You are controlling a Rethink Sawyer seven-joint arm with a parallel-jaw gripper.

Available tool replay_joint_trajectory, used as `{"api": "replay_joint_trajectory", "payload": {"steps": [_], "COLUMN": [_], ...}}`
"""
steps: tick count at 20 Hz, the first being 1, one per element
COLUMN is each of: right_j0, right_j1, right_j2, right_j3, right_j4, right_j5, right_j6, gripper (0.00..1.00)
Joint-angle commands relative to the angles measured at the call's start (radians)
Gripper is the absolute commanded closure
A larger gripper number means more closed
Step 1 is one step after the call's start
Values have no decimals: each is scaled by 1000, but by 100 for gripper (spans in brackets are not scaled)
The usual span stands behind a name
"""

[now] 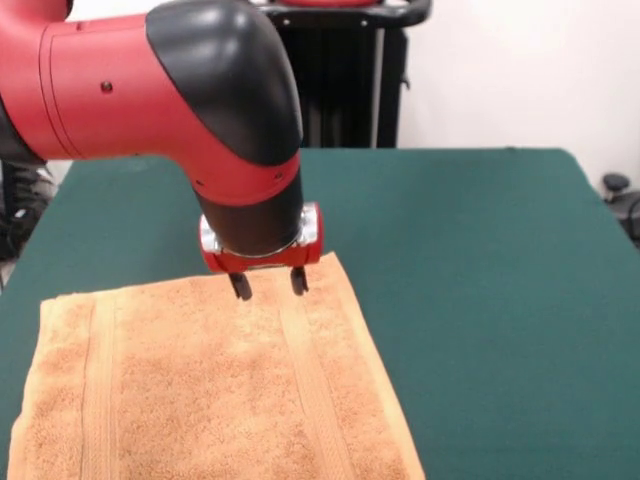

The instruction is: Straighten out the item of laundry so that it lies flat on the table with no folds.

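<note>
The orange-tan terry towel (210,390) lies spread on the dark green table (480,260) at the front left, running off the picture's bottom edge. Two woven stripe bands run along it, one near its left side and one right of its middle. Its far edge looks straight and its surface looks flat, with no fold showing. No tag shows. My gripper (270,285) hangs from the red and black arm just above the towel's far edge, near the far right corner. Its two black fingertips (241,287) stand apart with nothing between them.
The robot's black pedestal (340,75) stands at the table's far side. The bulky arm elbow (170,90) fills the upper left. Some dark gear (620,195) sits off the table's right edge.
</note>
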State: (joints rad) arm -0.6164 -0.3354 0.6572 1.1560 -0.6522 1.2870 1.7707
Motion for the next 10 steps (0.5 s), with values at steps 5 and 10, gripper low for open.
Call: {"api": "replay_joint_trajectory", "payload": {"steps": [5, 10], "right_j0": [117, 183], "right_j1": [8, 140], "right_j2": [-96, -106], "right_j3": [-41, -299], "right_j4": [112, 81], "right_j5": [59, 136], "right_j6": [177, 95], "gripper": [0, 0]}}
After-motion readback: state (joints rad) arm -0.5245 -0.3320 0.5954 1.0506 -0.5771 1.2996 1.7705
